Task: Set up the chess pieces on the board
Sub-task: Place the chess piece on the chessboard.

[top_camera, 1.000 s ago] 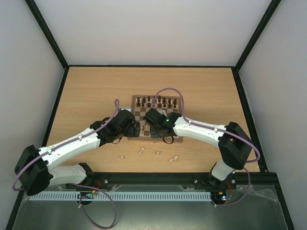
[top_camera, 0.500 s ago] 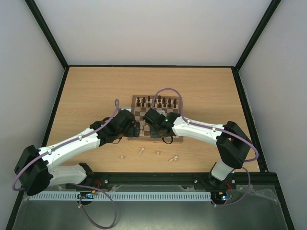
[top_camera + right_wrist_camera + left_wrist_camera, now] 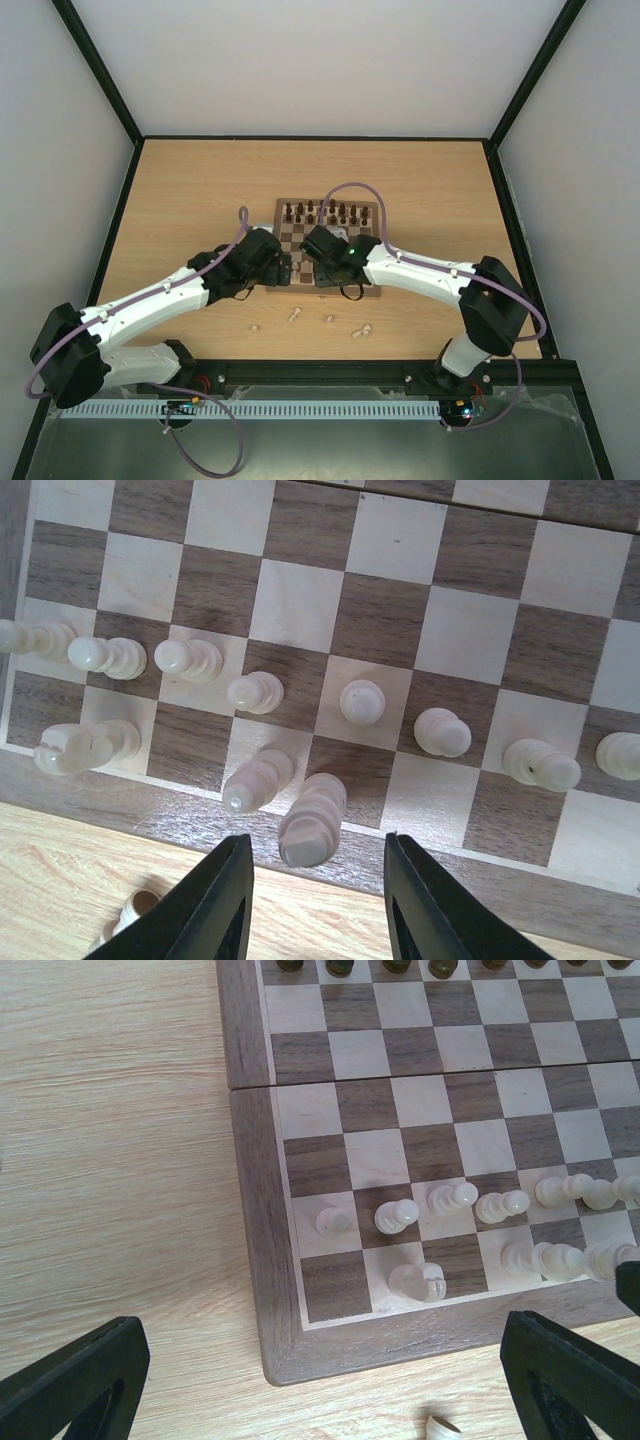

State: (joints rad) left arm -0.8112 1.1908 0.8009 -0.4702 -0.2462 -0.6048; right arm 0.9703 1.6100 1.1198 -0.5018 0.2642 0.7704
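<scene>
While the right gripper (image 3: 318, 845) is hanging over the near border of the board (image 3: 470, 880), its 2 black, wedge-shaped fingers (image 3: 225, 900) are standing partly apart and gripping nothing. Between them, clear of both, 1 tall ribbed piece (image 3: 312, 820) is standing in the nearest row. Cream chess pieces (image 3: 362, 702), turned wood with rounded heads, are lining the board's 2 nearest rows; 8 are showing in the second row. Left gripper (image 3: 322, 1340) is hovering at the board's rounded near-left corner, jaws spread wide, empty. Dark pieces (image 3: 327, 212) are lining the far edge. Several cream pieces (image 3: 294, 315) are lying loose on the pale, grained table (image 3: 180, 190).
</scene>
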